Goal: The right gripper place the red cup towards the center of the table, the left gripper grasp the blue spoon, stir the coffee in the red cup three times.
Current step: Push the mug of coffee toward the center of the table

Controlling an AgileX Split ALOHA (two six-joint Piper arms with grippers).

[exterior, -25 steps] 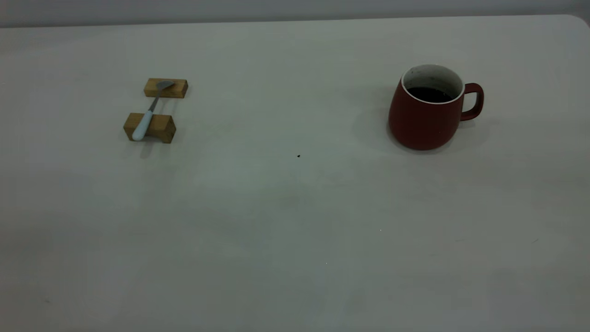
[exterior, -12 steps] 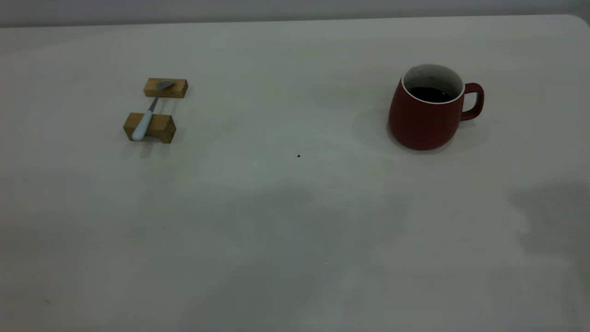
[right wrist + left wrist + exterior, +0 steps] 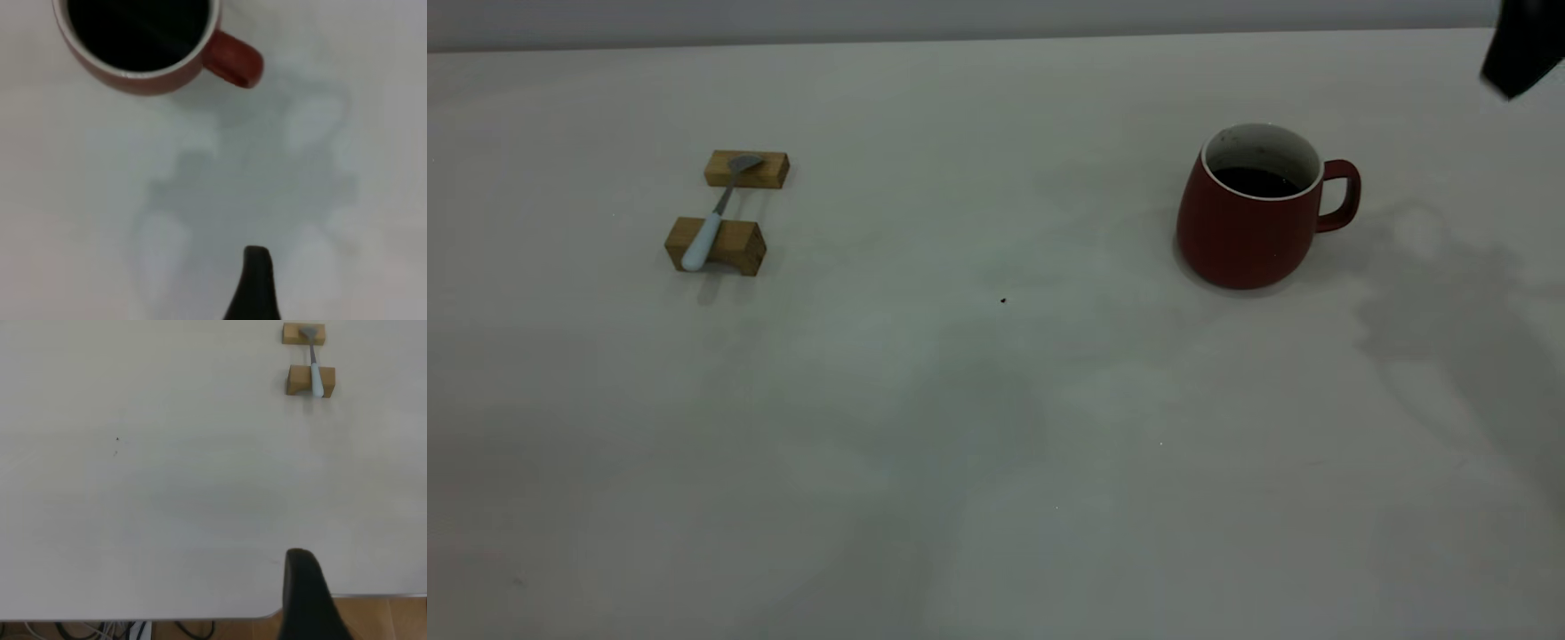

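Observation:
The red cup [image 3: 1249, 236] stands upright on the right part of the table [image 3: 996, 400], holding dark coffee [image 3: 1256, 182], its handle turned right. The right wrist view looks down on the cup [image 3: 143, 80] and its coffee [image 3: 137, 30]; my right gripper [image 3: 257, 283] shows only as one dark tip above bare table, apart from the cup on the handle side. The blue spoon [image 3: 704, 240] lies across two wooden blocks at the left. My left gripper [image 3: 303, 597] hangs over the table's near edge, far from the spoon [image 3: 316, 379].
Two tan wooden blocks [image 3: 747, 169] [image 3: 734, 247] carry the spoon. A black part of the right arm [image 3: 1519, 49] enters at the top right corner. A small dark speck [image 3: 1003, 300] lies mid-table. The table's edge [image 3: 200, 618] has cables [image 3: 100, 630] beyond it.
A black part of the right arm has come into the exterior view at the top right, and its shadow has slid closer to the cup. Cup and spoon have not moved.

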